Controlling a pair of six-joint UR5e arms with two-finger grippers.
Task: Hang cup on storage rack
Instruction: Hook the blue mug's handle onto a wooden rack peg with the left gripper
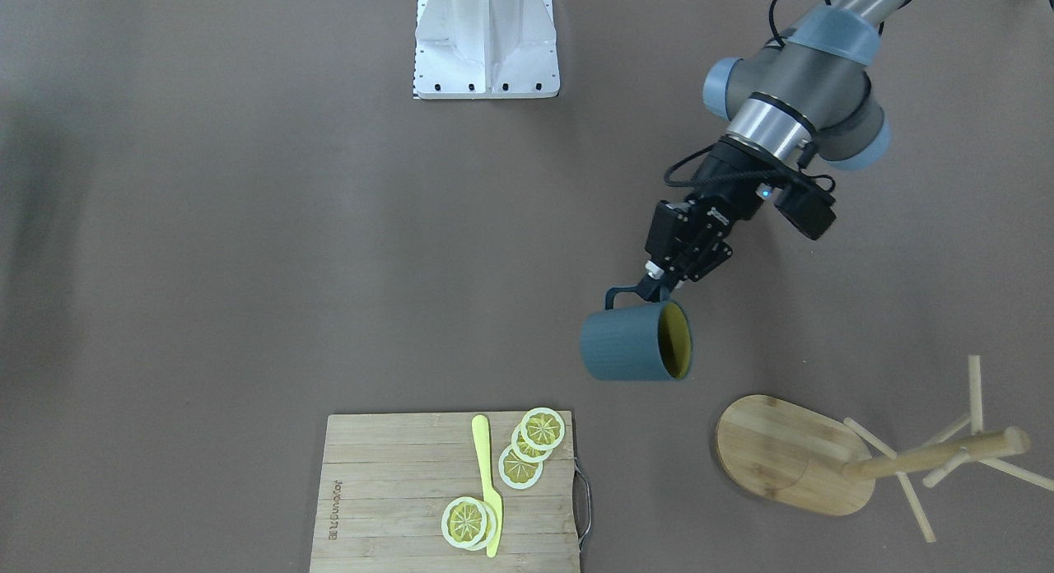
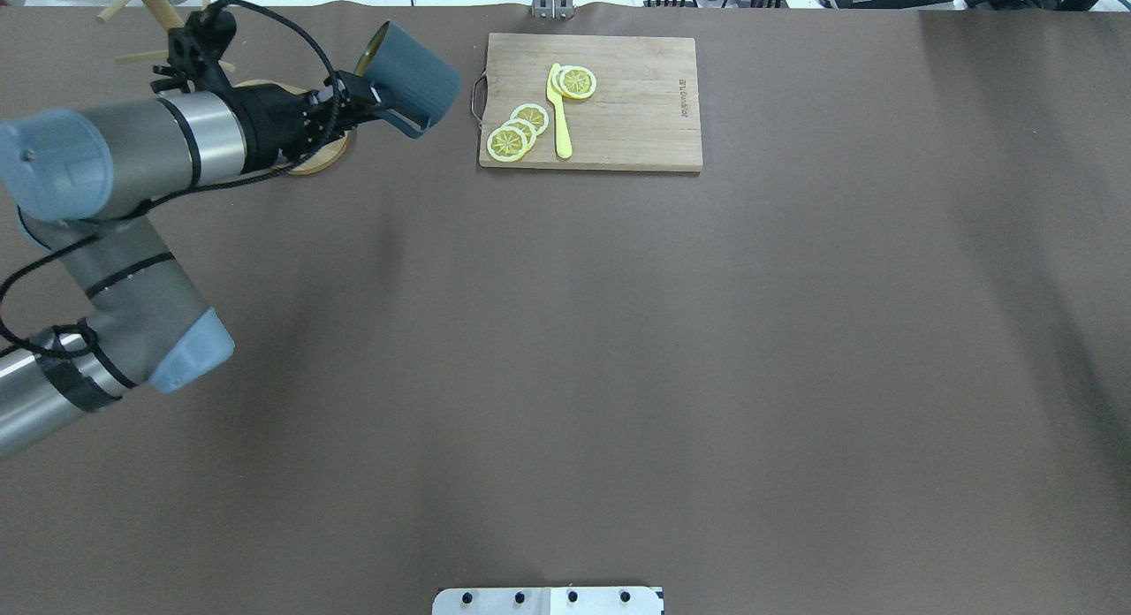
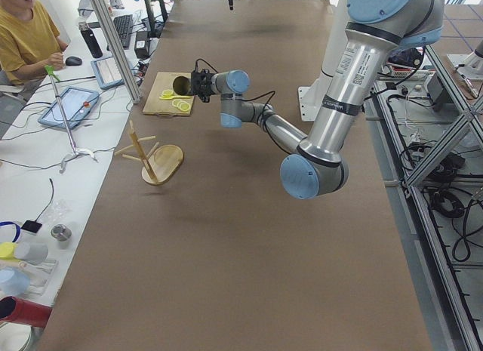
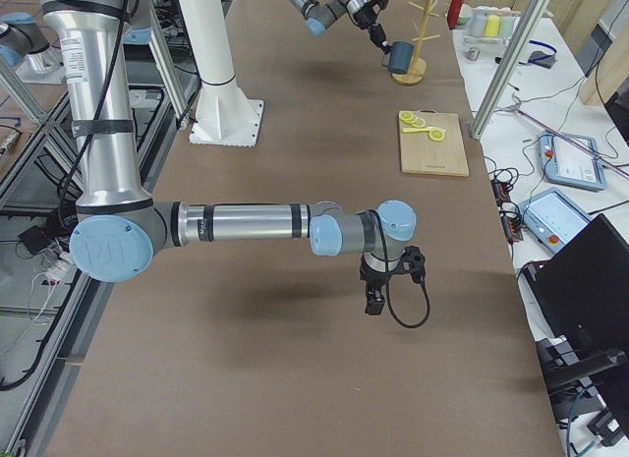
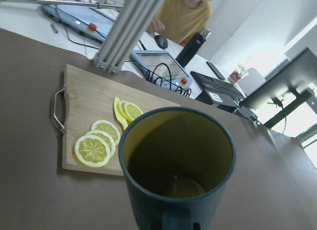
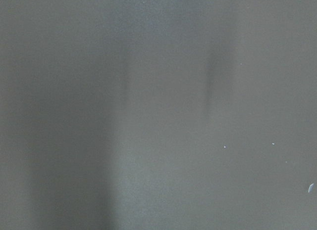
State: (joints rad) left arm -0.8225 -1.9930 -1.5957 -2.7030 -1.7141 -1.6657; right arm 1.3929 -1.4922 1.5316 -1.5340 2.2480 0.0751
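Observation:
The dark teal-blue cup [image 1: 630, 342] with yellow inside hangs on its side in the air, mouth turned toward the storage rack. My left gripper [image 1: 650, 291] is shut on its loop handle. The cup also shows in the overhead view [image 2: 415, 67] and fills the left wrist view [image 5: 178, 161]. The bamboo storage rack [image 1: 790, 454] stands upright on its oval base, a short way beside the cup; my left arm partly hides it in the overhead view [image 2: 146, 1]. My right gripper [image 4: 375, 298] hovers over bare table far from both; I cannot tell if it is open or shut.
A rectangular wooden cutting board [image 1: 395, 491] with lemon slices [image 1: 539, 429] and a yellow knife [image 1: 487, 482] lies near the cup, on the side away from the rack. A person sits past the table's far edge [image 3: 30, 34]. The robot's base [image 1: 486, 42] is opposite.

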